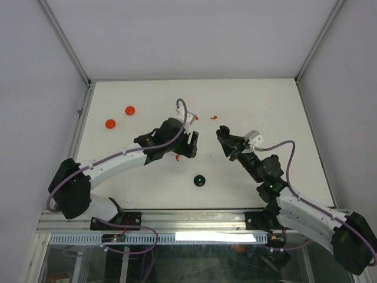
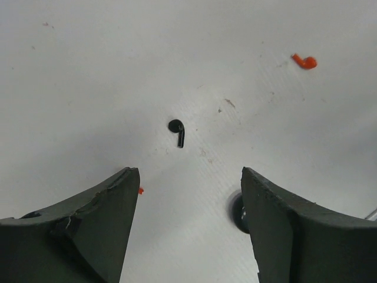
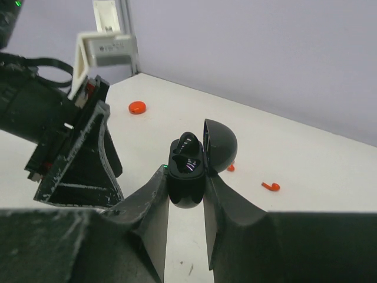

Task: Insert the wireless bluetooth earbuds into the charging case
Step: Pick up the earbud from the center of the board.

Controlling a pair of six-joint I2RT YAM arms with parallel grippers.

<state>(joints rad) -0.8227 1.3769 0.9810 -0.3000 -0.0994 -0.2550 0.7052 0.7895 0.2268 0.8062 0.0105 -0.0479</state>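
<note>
1 small black comma-shaped plastic earbud is lying on the white tabletop just ahead of the left gripper, nearly in line with the gap between its 2 wide-apart, empty jaws. The right gripper is pinching the glossy black rounded charging case, lid hinged open. The left gripper is best descending squarely over the bud's head and closing gently, so it is not flicking it away.

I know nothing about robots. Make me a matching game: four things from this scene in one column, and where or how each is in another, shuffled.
1 charging case
2 black earbud
3 left gripper
4 red discs

A open, holding nothing
B far left part of the table
C lid up, clamped in the right gripper
D lying loose on the table, untouched

Pairs: 1-C, 2-D, 3-A, 4-B
</note>
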